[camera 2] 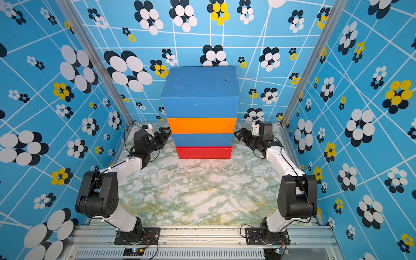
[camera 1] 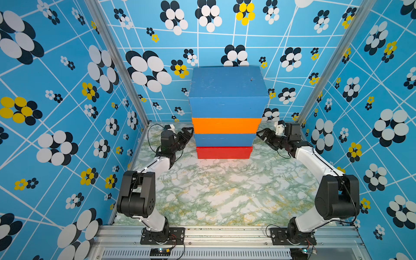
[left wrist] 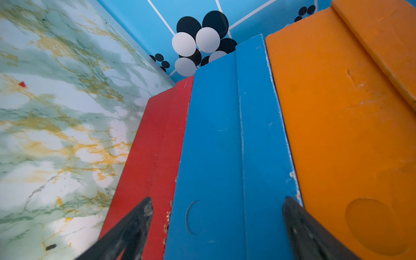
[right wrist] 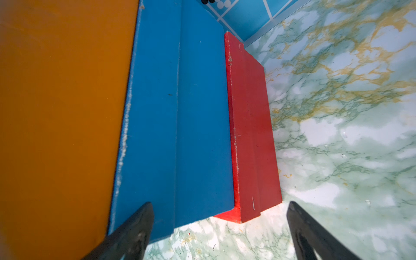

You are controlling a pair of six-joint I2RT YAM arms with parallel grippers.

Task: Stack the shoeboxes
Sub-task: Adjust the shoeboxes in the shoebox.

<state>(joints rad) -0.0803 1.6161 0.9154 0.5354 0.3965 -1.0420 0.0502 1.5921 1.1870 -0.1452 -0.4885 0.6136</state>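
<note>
Left gripper (camera 1: pixel 188 135) with jaws wide and empty, just beside the stack's left end, shoeboxes stacked at the back of the desk (camera 1: pixel 225 191), red box (camera 1: pixel 224 153) lowest, lower blue box (camera 1: pixel 225 139), orange box (camera 1: pixel 226 126), top blue box (camera 1: pixel 227 90), right gripper (camera 1: pixel 261 135) with jaws wide and empty near the right end.

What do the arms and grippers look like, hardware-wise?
Both alike: left arm and right arm have white link shells with bulky black joint housings, on black base plates. Thin black cables loop along them. The left gripper and right gripper are black, with tapered, scuffed fingers; a white mount sits by each wrist.
</note>
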